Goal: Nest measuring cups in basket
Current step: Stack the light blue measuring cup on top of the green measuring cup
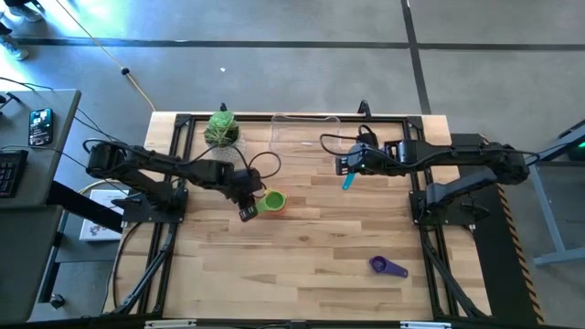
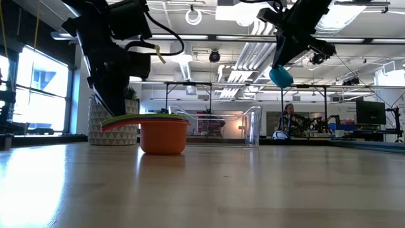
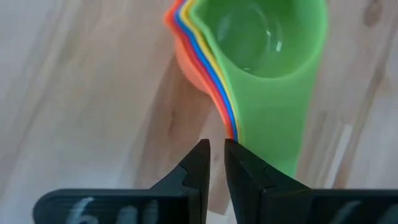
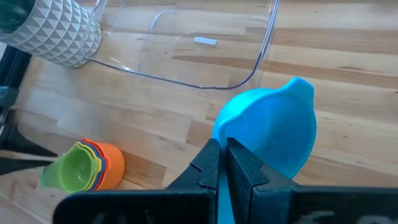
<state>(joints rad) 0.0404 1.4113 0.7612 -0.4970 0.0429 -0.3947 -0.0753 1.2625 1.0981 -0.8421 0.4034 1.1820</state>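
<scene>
A nested stack of measuring cups (image 1: 272, 201), orange outermost and green innermost (image 3: 261, 56), stands on its base on the table left of centre. My left gripper (image 3: 217, 152) points down at the stack's handle end, open by a narrow gap through which bare wood shows. My right gripper (image 4: 222, 152) is shut on a light blue cup (image 2: 281, 76) held in the air near the clear basket (image 1: 304, 135), which stands at the table's far edge. A purple cup (image 1: 388, 266) lies alone near the front right. My left gripper has nothing between its fingers; one fingertip (image 3: 239, 158) stands over the edge of the stacked handles (image 3: 231, 127), and I cannot tell whether it touches them. My right gripper pinches the light blue cup's handle (image 4: 222, 163) between its two fingers, slanting down from above. The bowl (image 4: 267, 134) juts out beyond the fingertips. The cup hangs clear of the table.
A whitish patterned pot with a green plant (image 1: 221, 128) stands left of the basket at the far edge. Bare wood stretches across the table's middle and near side. Beyond the table a person sits in the room (image 2: 289, 117).
</scene>
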